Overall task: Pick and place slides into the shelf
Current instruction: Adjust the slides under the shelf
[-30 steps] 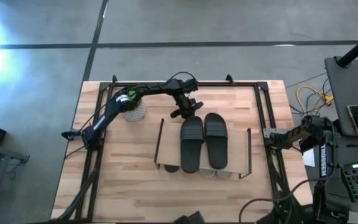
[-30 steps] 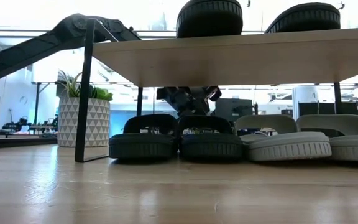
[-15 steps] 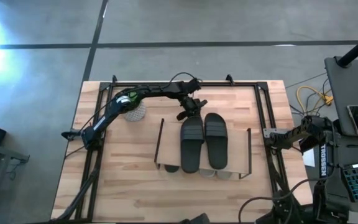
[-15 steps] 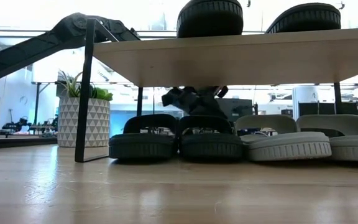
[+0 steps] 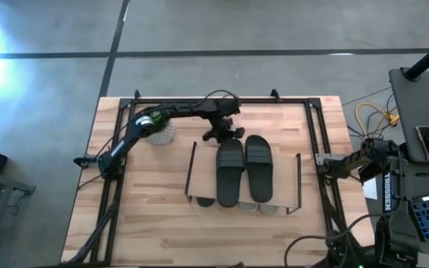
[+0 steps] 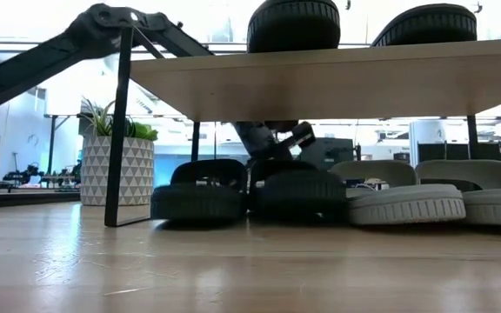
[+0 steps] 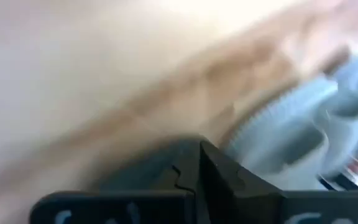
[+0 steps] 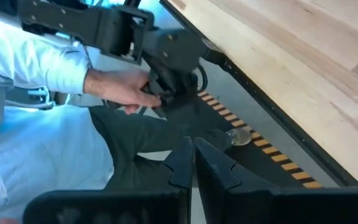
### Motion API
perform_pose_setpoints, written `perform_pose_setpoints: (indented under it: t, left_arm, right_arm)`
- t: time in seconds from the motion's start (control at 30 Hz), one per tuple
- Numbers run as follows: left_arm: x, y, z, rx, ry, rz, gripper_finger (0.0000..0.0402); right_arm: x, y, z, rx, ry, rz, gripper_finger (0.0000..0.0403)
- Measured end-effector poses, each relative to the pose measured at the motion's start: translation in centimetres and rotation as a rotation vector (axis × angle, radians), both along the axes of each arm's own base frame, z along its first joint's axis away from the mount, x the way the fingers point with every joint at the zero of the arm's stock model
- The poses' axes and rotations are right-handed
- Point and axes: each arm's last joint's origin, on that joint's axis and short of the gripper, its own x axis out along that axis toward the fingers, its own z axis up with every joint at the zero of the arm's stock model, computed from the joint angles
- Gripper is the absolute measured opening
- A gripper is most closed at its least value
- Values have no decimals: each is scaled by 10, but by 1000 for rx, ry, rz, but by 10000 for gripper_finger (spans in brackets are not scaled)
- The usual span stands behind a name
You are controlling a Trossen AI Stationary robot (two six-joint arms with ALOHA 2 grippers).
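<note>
Your shelf (image 5: 199, 195) sits mid-table. Two black slides (image 5: 229, 171) lie on top, four more underneath (image 6: 200, 202). They look soft, bendy and light, so pinch the broad strap. Left gripper (image 5: 222, 134), fingers pressed together, hovers just beyond them. Right gripper (image 5: 325, 165) waits shut, far right.

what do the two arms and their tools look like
Both are slim, dark, jointed arms. The left arm has a thin black cable looping above its wrist; its tool is black. The right arm carries white TROSSEN lettering at its base, and its tool's two fingers are flat, dark and angular.
</note>
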Motion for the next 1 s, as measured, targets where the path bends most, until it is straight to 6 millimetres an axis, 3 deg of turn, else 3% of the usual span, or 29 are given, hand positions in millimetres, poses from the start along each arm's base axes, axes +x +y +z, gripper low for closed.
perform_pose_setpoints:
  t: [0.13,0.23,0.6,1.0]
  left_arm:
    - [-4,9,12,153,25,56,0]
    - [-7,18,16,170,12,85,0]
    - [-12,13,1,171,82,77,0]
    - [-1,-24,2,140,69,-53,0]
  right_arm:
    - [-1,0,0,-15,-4,18,11]
    - [-1,0,0,-17,-5,21,11]
    - [-1,2,1,-1,-2,28,11]
    - [-2,3,1,7,16,45,11]
